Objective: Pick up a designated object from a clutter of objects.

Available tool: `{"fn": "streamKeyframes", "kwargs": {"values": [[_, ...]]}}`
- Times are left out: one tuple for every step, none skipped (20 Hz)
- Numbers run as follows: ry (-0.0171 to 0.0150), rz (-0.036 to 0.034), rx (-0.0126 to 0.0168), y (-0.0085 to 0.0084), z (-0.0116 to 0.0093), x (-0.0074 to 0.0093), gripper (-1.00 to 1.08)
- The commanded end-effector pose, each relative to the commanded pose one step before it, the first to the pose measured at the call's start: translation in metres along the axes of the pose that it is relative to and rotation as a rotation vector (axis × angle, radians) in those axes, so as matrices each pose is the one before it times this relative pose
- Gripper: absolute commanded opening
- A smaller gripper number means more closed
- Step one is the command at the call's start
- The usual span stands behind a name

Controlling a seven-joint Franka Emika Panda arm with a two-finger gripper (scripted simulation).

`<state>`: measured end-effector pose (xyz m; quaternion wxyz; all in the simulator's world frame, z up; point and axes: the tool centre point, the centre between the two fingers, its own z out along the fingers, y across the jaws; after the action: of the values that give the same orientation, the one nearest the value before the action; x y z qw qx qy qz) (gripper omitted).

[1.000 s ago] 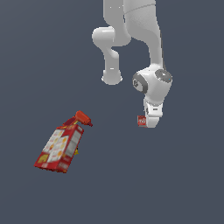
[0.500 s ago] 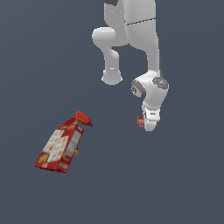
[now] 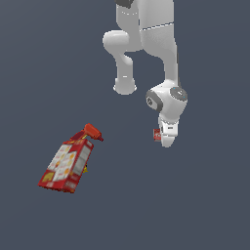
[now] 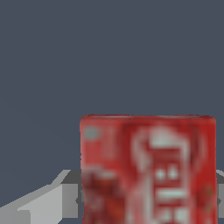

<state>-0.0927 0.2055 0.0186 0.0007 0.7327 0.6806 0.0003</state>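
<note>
On the exterior view's right, the white robot arm (image 3: 161, 58) bends down from above. At its low end sits the gripper (image 3: 165, 138). A small red box (image 3: 157, 135) peeks out beside it, touching the side that faces the exterior view's left. Only a little bit of the box shows there, because the white gripper covers the rest.

The wrist view shows the small red box (image 4: 148, 168) very close up. It fills much of that picture. It has a red face with blurry white marks on it, and I cannot read them. A grey finger (image 4: 48, 201) of the gripper shows right beside the box, and a sliver of grey shows at the other side too. So the pincer looks closed around the small red box, holding it. I cannot tell if the box is touching the floor or is lifted off it.

Well apart from the gripper, toward the exterior view's left, lies a big carton (image 3: 66, 166). It is red, yellow and white, and it lies tilted on the dark grey floor (image 3: 205, 205). A bottle with a red cap (image 3: 92, 132) touches the carton at its upper end. Most of the bottle is hidden by the carton.
</note>
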Motion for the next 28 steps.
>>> {"fn": "streamKeyframes", "kwargs": {"values": [[-0.00024,0.00001,0.00156,-0.00056,0.00092,0.00002,-1.0],[0.0,0.0,0.0,0.0,0.0,0.0,-1.0],[0.0,0.0,0.0,0.0,0.0,0.0,-1.0],[0.00029,-0.00001,-0.00152,0.00055,-0.00084,-0.00001,-1.0],[0.0,0.0,0.0,0.00007,-0.00022,-0.00021,-1.0],[0.0,0.0,0.0,0.00022,-0.00065,-0.00062,-1.0],[0.0,0.0,0.0,0.00037,-0.00108,-0.00103,-1.0],[0.0,0.0,0.0,0.00052,-0.0015,-0.00144,-1.0],[0.0,0.0,0.0,0.00066,-0.00193,-0.00184,-1.0],[0.0,0.0,0.0,0.00081,-0.00235,-0.00225,-1.0],[-0.00042,-0.00024,-0.00006,0.0009,-0.00271,-0.00253,-1.0],[0.0,0.0,0.0,0.00109,-0.00318,-0.00303,-1.0],[0.0,0.0,0.0,0.00123,-0.00358,-0.0034,-1.0],[0.0,0.0,0.0,0.00135,-0.00395,-0.00375,-1.0],[0.0,0.0,0.0,0.00147,-0.00431,-0.00408,-1.0],[-0.00038,-0.0003,0.00007,0.00153,-0.00454,-0.00425,-1.0],[0.0,0.0,0.0,0.0017,-0.00498,-0.00469,-1.0],[0.0,0.0,0.0,0.0018,-0.00529,-0.00498,-1.0],[0.0,0.0,0.0,0.00191,-0.0056,-0.00526,-1.0],[-0.0001,-0.00039,0.00028,0.00195,-0.00577,-0.00534,-1.0],[0.0,0.0,0.0,0.00211,-0.00622,-0.0058,-1.0],[0.0,0.0,0.0,0.00222,-0.00654,-0.00607,-1.0],[0.00034,-0.00023,0.00026,0.00232,-0.00682,-0.00628,-1.0],[0.0004,-0.00018,0.00022,0.00244,-0.00721,-0.00661,-1.0],[0.0,0.0,0.0,0.00255,-0.00752,-0.00688,-1.0],[0.00063,-0.00018,0.00022,0.00256,-0.00758,-0.00689,-1.0],[0.00046,-0.00012,0.00013,0.0026,-0.00769,-0.00696,-1.0],[0.00046,-0.00011,0.0001,0.00265,-0.00784,-0.00707,-1.0]]}}
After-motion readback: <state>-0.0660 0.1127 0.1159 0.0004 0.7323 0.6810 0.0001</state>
